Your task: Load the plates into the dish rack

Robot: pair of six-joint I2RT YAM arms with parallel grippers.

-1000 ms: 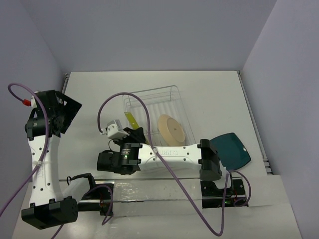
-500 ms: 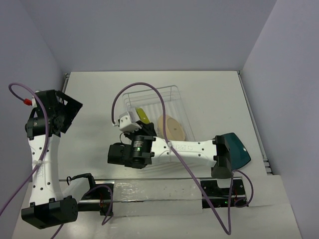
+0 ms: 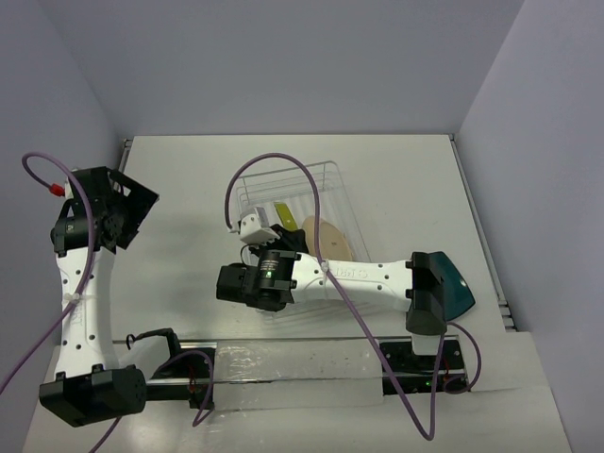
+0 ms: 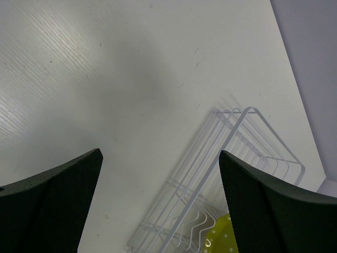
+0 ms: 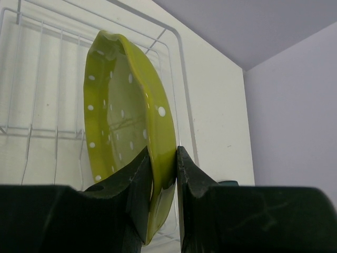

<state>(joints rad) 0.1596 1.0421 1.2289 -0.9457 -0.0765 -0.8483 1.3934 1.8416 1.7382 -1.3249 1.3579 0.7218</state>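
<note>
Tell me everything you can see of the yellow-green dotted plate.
The yellow-green round plate is glossy, glazed-looking, with pale dots and a wavy rim. It stands on edge, leaning slightly, its rim pinched between the black fingers of the right gripper, over the white wire dish rack. Whether it touches the wires cannot be told.

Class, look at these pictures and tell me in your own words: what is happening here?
The right gripper pinches the yellow-green plate by its rim, on edge over the dish rack. A beige plate already sits in the rack. The dark teal plate lies on the table, right of the rack. The left gripper hangs open, empty.
</note>
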